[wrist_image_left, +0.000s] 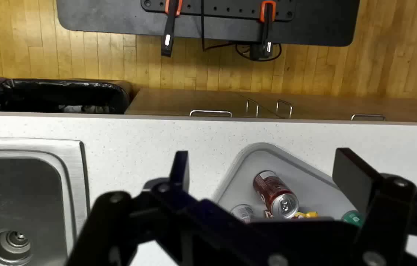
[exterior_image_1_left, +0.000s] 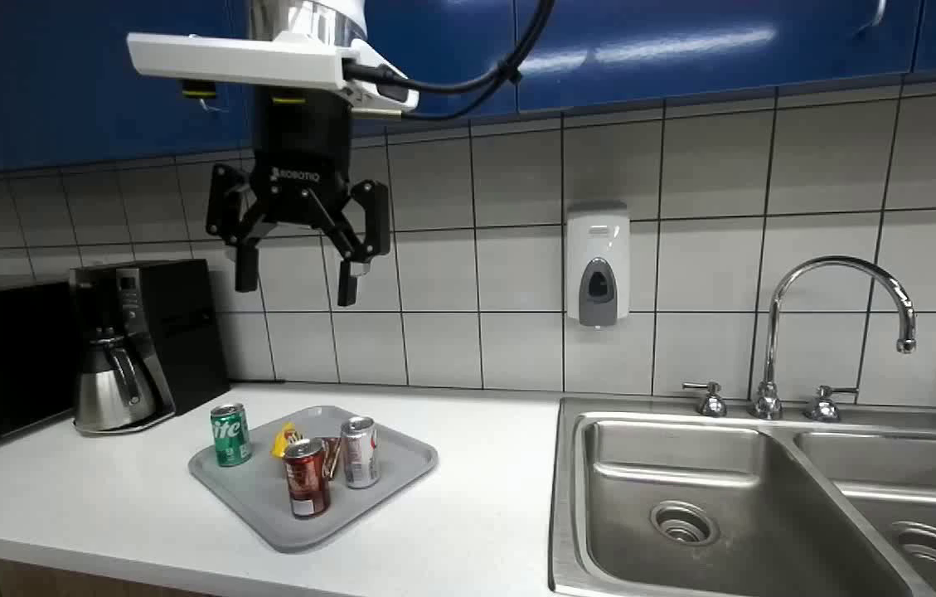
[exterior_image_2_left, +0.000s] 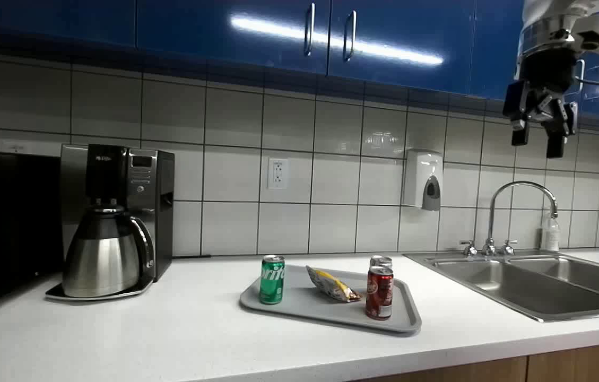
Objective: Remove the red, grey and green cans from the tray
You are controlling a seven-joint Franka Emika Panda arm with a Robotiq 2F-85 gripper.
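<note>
0 of 3 out by my read; all the picking is left.
Clock laid on the tray (exterior_image_1_left: 256, 495) in an exterior view: green can (exterior_image_1_left: 230, 435) at 9, red can (exterior_image_1_left: 307, 478) at 6, grey can (exterior_image_1_left: 360, 453) at 3, all upright. Snack packet (exterior_image_2_left: 332, 285) lies mid-tray near the red one; the task doesn't name it, so I'd leave it. My gripper (exterior_image_2_left: 538, 144) hangs high at 2 o'clock from the tray in an exterior view, well apart; fingers (wrist_image_left: 352, 181) spread wide, holding nothing, so no pick under way, I judge. Cans look like smooth, glossy metal cylinders, silver on top. Tray: matte grey, probably plastic, rounded corners, raised lip. Packet: crinkled, shiny, foil-like. Fingers: flat, blocky, dark. Worktop (wrist_image_left: 134, 133): white, hard-looking, fine speckle in the wrist view.
</note>
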